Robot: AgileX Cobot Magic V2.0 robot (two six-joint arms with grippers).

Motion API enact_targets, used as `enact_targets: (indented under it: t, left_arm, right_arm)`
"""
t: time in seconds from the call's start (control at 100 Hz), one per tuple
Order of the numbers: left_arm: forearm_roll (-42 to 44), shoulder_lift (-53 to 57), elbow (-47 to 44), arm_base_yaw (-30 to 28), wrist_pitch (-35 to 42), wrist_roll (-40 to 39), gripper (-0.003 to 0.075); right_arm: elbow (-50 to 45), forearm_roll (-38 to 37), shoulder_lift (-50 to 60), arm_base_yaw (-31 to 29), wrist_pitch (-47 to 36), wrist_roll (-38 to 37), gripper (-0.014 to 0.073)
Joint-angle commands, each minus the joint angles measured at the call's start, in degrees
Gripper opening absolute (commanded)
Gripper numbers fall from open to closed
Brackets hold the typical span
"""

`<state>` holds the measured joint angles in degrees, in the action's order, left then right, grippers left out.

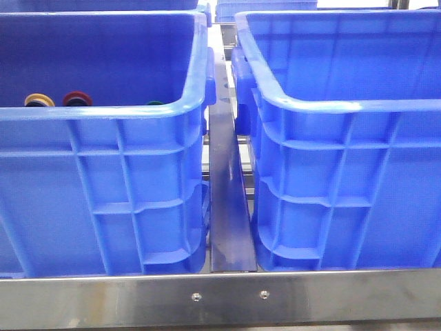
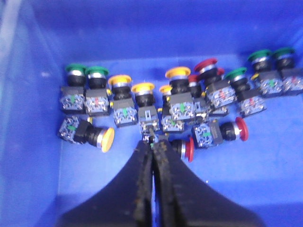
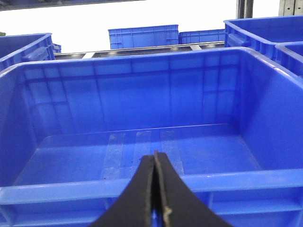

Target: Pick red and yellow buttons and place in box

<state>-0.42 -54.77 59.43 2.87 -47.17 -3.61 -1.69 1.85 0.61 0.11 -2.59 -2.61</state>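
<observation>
Several red, yellow and green mushroom-head buttons lie on the floor of the left blue crate. A yellow button and a red button lie on their sides nearest my left gripper. That gripper is shut and empty, its tips just short of a button's contact block. In the front view only a yellow, a red and a green head peek over that crate's rim. The right box is empty. My right gripper is shut and empty over its near rim.
Green buttons stand among the others at both ends of the row. A steel rail runs between the two crates and a steel bar crosses the front. More blue crates stand behind. Neither arm shows in the front view.
</observation>
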Motion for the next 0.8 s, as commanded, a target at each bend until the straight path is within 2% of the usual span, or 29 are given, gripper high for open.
enact_targets:
  t: [0.0,0.09,0.21,0.28,0.39,0.59,0.79]
  left_arm:
    - [-0.7,-0.7,2.1,0.1,3.2,0.1,0.0040]
    - [-1.3,-1.7,2.1,0.1,2.9,0.1,0.0171]
    - [-2.8,-2.9,2.1,0.1,3.1,0.1,0.0435]
    - [-4.7,-3.6,2.1,0.1,3.7,0.1,0.0519]
    - [-8.6,-4.8,2.1,0.1,5.1,0.1,0.0524]
    - [-9.2,-7.5,2.3,0.4,6.2,0.1,0.0482]
    - [-7.7,-12.8,6.1,7.6,6.3,-2.9,0.0482]
  right_arm:
    - [0.9,0.1,1.4,0.0,-4.3,0.0,-0.0088]
    - [0.9,0.1,1.4,0.0,-4.3,0.0,-0.0088]
    - [0.9,0.1,1.4,0.0,-4.3,0.0,-0.0088]
    - [0.9,0.1,1.4,0.0,-4.3,0.0,-0.0088]
    - [0.9,0.1,1.4,0.0,-4.3,0.0,-0.0088]
    - [0.9,0.1,1.4,0.0,-4.3,0.0,-0.0088]
    - [0.9,0.1,1.4,0.0,-4.3,0.0,-0.0088]
